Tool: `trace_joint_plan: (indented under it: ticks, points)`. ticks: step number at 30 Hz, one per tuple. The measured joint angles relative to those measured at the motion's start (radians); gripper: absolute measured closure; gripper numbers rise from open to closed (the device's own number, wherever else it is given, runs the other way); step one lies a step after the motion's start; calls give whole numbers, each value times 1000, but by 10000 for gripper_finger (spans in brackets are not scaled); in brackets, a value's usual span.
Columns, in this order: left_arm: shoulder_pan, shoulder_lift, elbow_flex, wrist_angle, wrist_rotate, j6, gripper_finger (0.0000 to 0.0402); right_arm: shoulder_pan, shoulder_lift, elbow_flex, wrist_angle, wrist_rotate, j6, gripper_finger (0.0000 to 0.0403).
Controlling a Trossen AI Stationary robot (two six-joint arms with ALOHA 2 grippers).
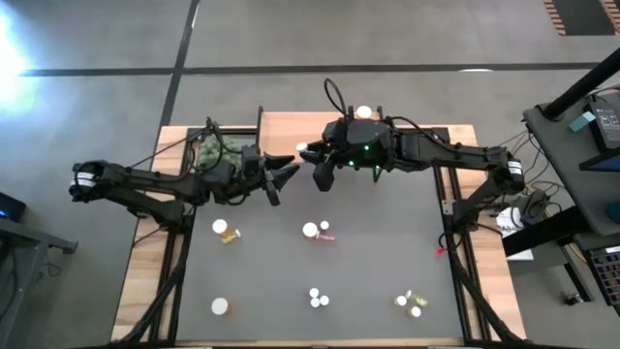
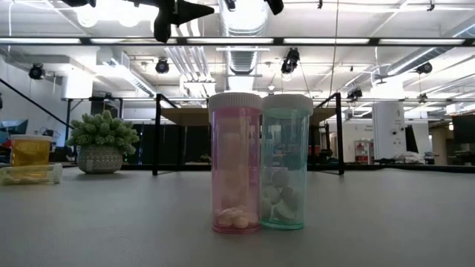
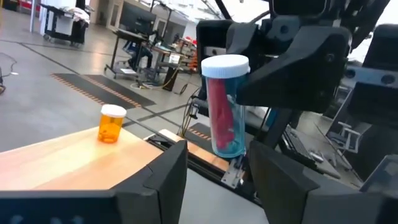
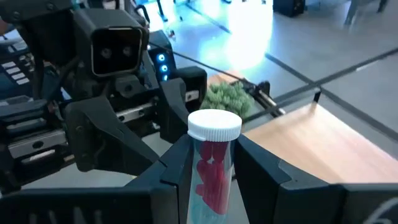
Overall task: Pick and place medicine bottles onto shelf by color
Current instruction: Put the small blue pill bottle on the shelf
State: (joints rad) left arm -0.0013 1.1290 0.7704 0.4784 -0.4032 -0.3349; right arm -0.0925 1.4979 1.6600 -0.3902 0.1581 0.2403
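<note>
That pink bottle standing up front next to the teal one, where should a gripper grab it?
Come straight down on the upright pink bottle and close on its body just below the white cap, fingers on the near and far sides: the teal bottle stands against one flank, blocking a sideways grip.

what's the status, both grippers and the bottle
Right gripper shut on bottle, raised by the shelf. Left gripper open, facing it. Orange bottle already on shelf.
</note>
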Motion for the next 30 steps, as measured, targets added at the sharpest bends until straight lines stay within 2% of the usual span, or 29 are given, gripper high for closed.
trace_joint_plan:
  ticks: [5,10,30]
  points:
    - [0,7,0,83,34,62,244,0,12,0,37,-12,-18,307]
    - [1,16,0,132,54,108,244,-1,29,-1,77,-72,-36,307]
    - [2,18,0,134,90,113,246,2,36,-2,188,-191,-68,307]
